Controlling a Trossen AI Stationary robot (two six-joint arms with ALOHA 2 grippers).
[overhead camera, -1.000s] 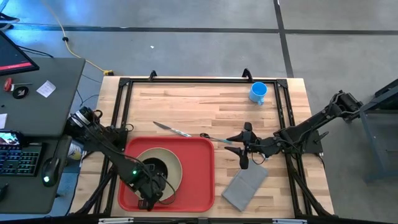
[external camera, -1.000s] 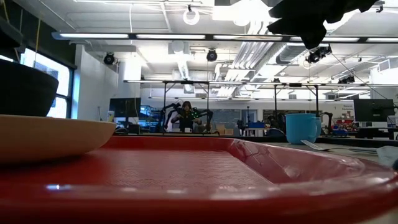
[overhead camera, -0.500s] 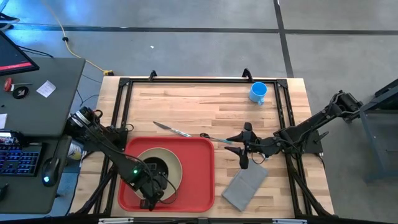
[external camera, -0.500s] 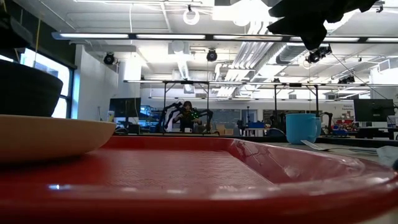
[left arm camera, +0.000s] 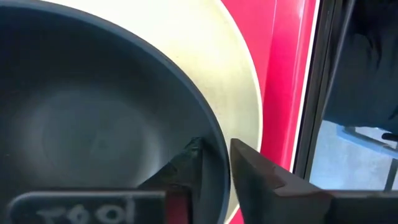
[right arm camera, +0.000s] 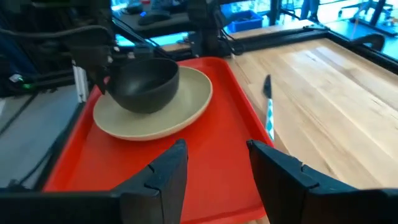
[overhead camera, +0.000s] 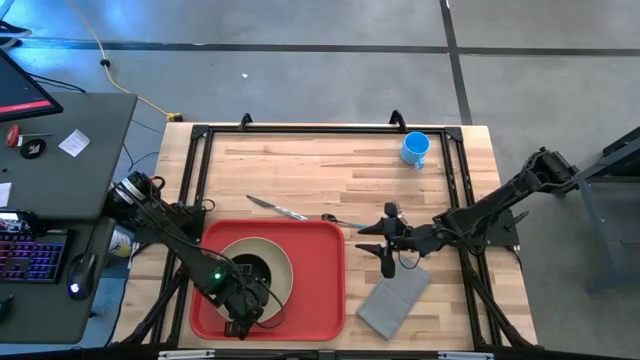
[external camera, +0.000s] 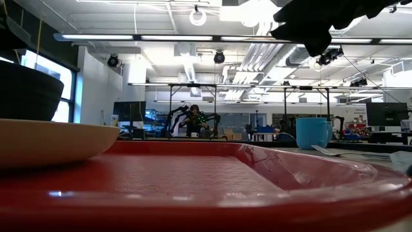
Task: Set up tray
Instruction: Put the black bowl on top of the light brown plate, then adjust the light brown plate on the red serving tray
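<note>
The red tray (overhead camera: 320,290) lies at the table's near edge, left of centre. On it sits the cream plate (overhead camera: 275,262), and the dark bowl (right arm camera: 144,83) stands on the plate. My left gripper (overhead camera: 243,305) is at the bowl's near side, part open around its rim. My right gripper (overhead camera: 385,240) hovers open just right of the tray, pointing at it and touching nothing. In the right wrist view its fingers (right arm camera: 168,171) frame the tray (right arm camera: 205,155). The low view shows the tray (external camera: 193,187), the plate (external camera: 51,142) and the bowl (external camera: 26,93) up close. My left gripper straddles the bowl's rim (left arm camera: 214,134) on the side toward the table's near edge. One finger (left arm camera: 186,168) is inside the bowl and the other (left arm camera: 255,174) outside. The bowl stands upright with its base on the plate.
A grey napkin (overhead camera: 395,298) lies right of the tray, below my right gripper. A blue-handled utensil (overhead camera: 345,222) and a knife (overhead camera: 277,207) lie on the wood beyond the tray's far edge. A blue mug (overhead camera: 415,148) stands near the far right corner. A black frame rims the table.
My right gripper has shifted a little toward the table's near edge and stays open. The bowl, the plate and the tray have kept their places.
</note>
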